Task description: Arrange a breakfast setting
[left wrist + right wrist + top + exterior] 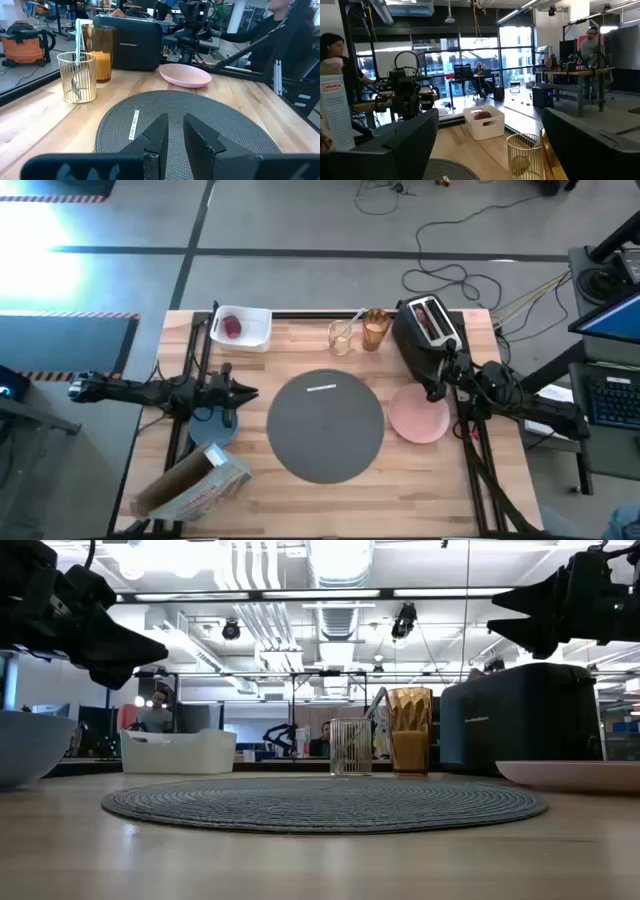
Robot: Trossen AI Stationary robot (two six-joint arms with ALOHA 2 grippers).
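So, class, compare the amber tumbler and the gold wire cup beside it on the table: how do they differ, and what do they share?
The amber tumbler has solid, translucent tinted walls; the gold wire cup is an open cage of thin bars. The tumbler stands taller than the wire cup. The wire cup holds a metal spoon; something orange shows inside the tumbler. Both stand upright, side by side, behind the grey mat near the black toaster.

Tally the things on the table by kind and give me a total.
Mats: 1, dark-grey mat
Dishes: 2, blue bowl, pink plate
Drinkware: 1, amber tumbler
Wire holders: 1, wire cup
Trays: 1, white tray
Appliances: 1, black toaster
Boxes: 1, cereal box
Total: 8
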